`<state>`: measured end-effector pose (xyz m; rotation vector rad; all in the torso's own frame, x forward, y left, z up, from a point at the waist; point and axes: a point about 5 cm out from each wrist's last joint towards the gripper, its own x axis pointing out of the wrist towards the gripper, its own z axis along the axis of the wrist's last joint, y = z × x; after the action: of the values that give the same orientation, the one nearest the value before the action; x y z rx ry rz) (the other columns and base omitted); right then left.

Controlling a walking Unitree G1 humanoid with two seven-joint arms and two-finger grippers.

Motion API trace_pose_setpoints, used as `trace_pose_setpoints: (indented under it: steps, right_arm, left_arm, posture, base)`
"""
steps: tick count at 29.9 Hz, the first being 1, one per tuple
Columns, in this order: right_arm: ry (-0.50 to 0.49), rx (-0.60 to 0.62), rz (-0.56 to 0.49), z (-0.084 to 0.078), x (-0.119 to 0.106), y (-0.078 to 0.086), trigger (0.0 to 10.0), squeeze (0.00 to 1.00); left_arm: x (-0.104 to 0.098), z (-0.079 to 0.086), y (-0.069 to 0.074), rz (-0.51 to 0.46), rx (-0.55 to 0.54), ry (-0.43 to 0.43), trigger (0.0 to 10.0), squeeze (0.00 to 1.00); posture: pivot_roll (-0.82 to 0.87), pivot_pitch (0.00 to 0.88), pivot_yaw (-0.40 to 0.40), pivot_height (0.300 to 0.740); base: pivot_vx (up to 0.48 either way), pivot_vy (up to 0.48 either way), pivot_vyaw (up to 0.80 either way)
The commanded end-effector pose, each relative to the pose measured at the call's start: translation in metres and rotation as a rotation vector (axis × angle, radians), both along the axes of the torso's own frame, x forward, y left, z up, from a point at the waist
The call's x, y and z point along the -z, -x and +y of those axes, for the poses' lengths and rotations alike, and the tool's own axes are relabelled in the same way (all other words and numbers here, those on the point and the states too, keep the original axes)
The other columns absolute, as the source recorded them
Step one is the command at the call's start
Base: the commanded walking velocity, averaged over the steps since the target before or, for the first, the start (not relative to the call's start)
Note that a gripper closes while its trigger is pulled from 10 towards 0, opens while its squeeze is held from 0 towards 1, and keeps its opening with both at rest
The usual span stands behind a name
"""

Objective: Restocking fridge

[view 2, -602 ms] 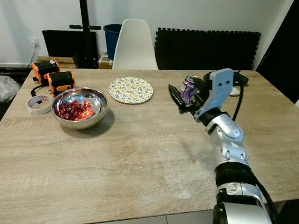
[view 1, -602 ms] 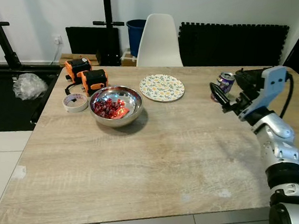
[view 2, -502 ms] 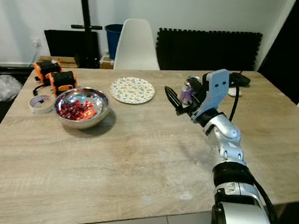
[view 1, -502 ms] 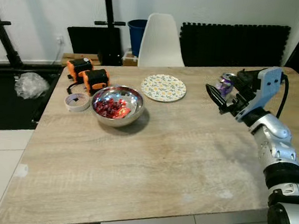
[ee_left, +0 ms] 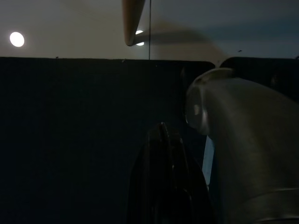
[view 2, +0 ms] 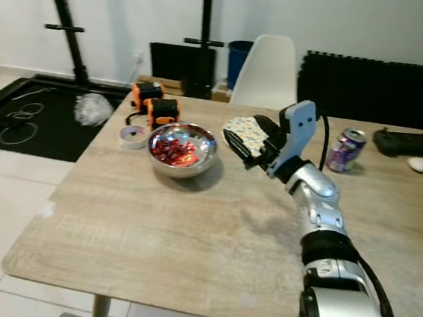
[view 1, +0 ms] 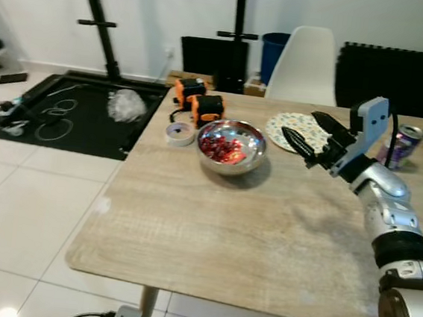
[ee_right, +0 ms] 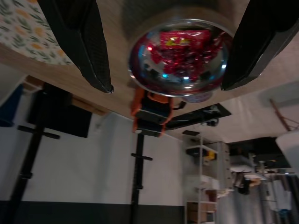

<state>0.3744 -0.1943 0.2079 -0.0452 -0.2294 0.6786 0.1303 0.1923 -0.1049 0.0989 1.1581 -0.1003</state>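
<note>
while our right gripper [view 1: 303, 136] hovers over the table [view 1: 220, 219] with fingers spread and empty, one purple can [view 1: 401, 145] stands behind it near the far edge. we count one steel bowl [view 1: 231, 145] of red pieces, one patterned plate [view 1: 298, 129], two orange tools [view 1: 199, 102], one tape roll [view 1: 179, 132]. left gripper's [ee_left: 163, 177] jaws: can't tell.
</note>
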Motion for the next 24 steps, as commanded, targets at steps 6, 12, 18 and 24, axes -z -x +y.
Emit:
trace_pose_setpoints:
  steps: [6, 12, 18, 24]
  right_arm:
    - [0.025, -0.096, -0.029, 0.01, -0.01, 0.002, 10.0, 0.0]
    - [0.096, -0.059, -0.012, 0.01, -0.005, -0.002, 10.0, 0.0]
    - [0.26, 0.081, 0.028, 0.005, 0.005, -0.009, 10.0, 0.0]
    - [0.325, 0.117, 0.065, 0.002, 0.008, -0.012, 10.0, 0.0]
  left_arm:
    - [0.004, -0.001, 0.01, 0.04, 0.002, -0.004, 10.0, 0.0]
    - [0.004, -0.004, 0.01, 0.035, -0.002, 0.002, 10.0, 0.0]
    - [0.004, -0.006, 0.01, 0.034, 0.001, 0.01, 10.0, 0.0]
    - [0.004, -0.006, 0.01, 0.039, 0.016, 0.005, 10.0, 0.0]
  posture:
    - [-0.07, 0.0, -0.021, 0.74]
    - [-0.07, 0.0, -0.021, 0.74]
    - [-0.07, 0.0, -0.024, 0.74]
    - [-0.07, 0.0, -0.024, 0.74]
  base:
    - [0.0, 0.0, 0.75]
    - [0.0, 0.0, 0.74]
    - [0.0, 0.0, 0.09]
    - [0.0, -0.303, 0.0]
